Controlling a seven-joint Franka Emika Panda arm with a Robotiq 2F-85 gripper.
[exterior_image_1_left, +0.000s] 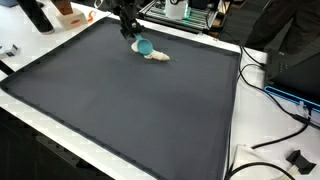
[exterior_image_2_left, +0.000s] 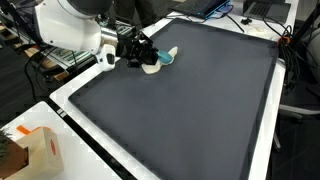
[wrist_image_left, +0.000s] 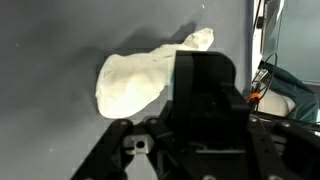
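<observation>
Hovering at the far edge of the dark mat (exterior_image_1_left: 150, 115), the gripper (exterior_image_1_left: 134, 36) held a teal piece (exterior_image_1_left: 144, 45) above the white lump (exterior_image_1_left: 158, 56). Only the lump lay on the mat close to its border in both exterior views. Only the teal piece appeared lifted: in the wrist view the white lump rested flat on the mat, spread out just ahead of the gripper's dark body. By that showing the handling looked to be past the reaching stage, with the teal piece already grasped and raised. How far apart the fingers stood could not be told, because the gripper's housing filled the lower half of the wrist view and the exterior views showed it too small. Only a thin sliver of the teal piece showed in the wrist view — the rest probably masked by the gripper. The white arm (exterior_image_2_left: 70, 25), the cables (exterior_image_1_left: 275, 95) and a cardboard box (exterior_image_2_left: 38, 150) were cut off at the frame edges
</observation>
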